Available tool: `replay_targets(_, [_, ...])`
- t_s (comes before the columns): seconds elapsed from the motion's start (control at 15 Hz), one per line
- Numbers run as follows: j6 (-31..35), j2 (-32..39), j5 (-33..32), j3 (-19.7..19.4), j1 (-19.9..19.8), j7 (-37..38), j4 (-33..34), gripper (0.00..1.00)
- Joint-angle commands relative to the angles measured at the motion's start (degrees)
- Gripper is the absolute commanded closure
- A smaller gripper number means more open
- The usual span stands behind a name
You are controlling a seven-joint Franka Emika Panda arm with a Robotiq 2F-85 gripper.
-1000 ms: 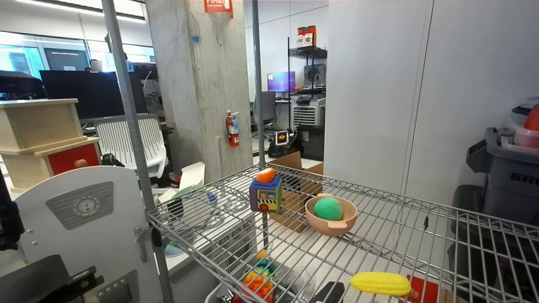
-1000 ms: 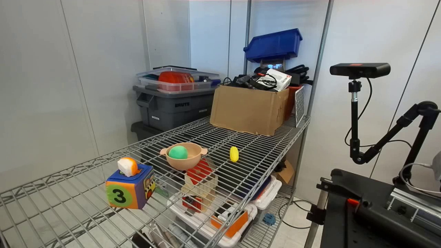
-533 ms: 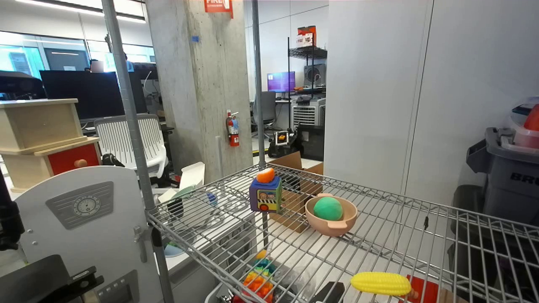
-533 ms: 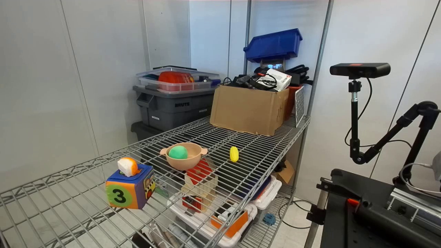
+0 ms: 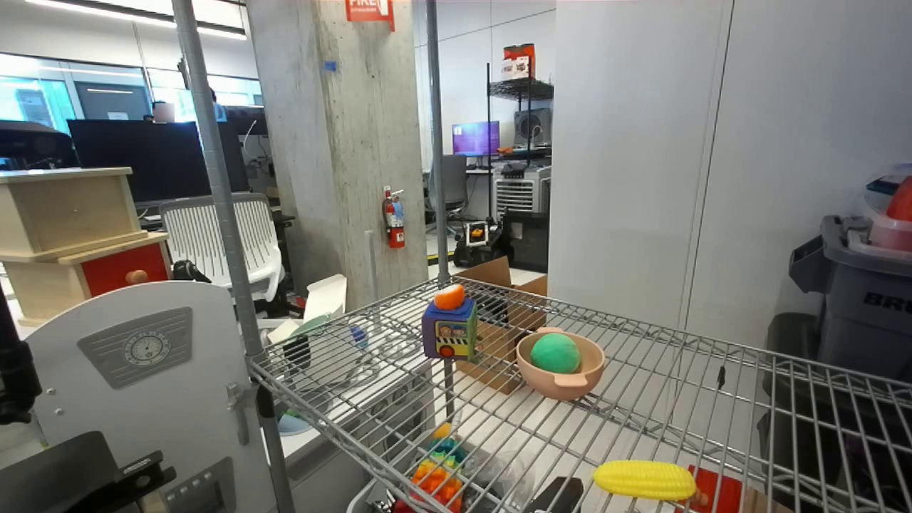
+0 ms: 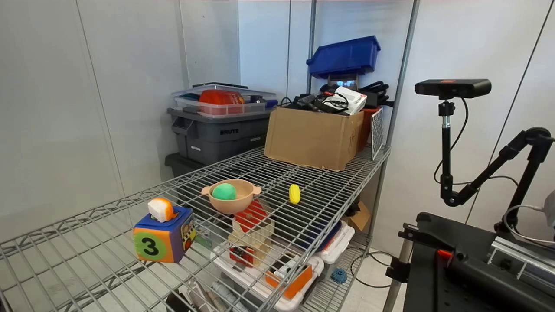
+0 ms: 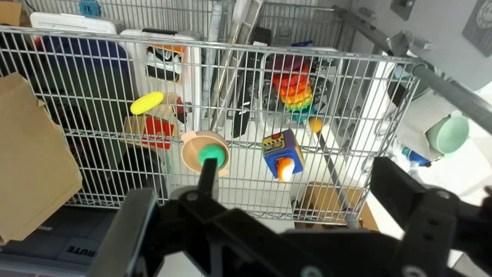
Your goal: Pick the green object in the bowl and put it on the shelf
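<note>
The green object point(image 5: 555, 353) is a round ball resting in the tan-orange bowl point(image 5: 548, 385). The ball point(image 6: 224, 192) and bowl point(image 6: 236, 206) also show in an exterior view. The bowl stands upright on the wire-grid shelf point(image 6: 99, 210). In the wrist view my gripper point(image 7: 296, 165) is open and empty, high above the shelf point(image 7: 215, 45). Its left finger overlaps the lower edge of the green object point(image 7: 213, 152) in the picture, with the bowl point(image 7: 191, 148) around it; they are apart. The gripper is out of view in both exterior views.
A number cube point(image 6: 160, 238) with an orange-and-white piece point(image 6: 161, 209) on top stands beside the bowl. A yellow corn-like item point(image 5: 644, 479) lies on the shelf's other side. A large cardboard box point(image 6: 308, 138) fills the far end. Metal posts point(image 5: 221, 178) rise at the corners.
</note>
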Motion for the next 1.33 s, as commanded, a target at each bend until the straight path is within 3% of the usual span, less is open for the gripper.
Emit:
replay_targets(0.0, [7.31,13.9,1.23,-1.47,-1.74,2.77,8.63,0.0])
replay_targets(0.27, [11.8,28.24,0.67,-1.99,-3.41,8.84,19.15,0.0])
replay_targets(0.53, [12.17,43.17,-0.99,-2.65,-3.82,16.58,32.1,0.0])
replay_targets(0.93, [5.66,62.51,1.65,-7.79,-1.47,28.66,50.89,0.0])
replay_targets(1.27, [-4.08,75.35,4.69,-9.14,-1.16,36.13,65.75,0.0])
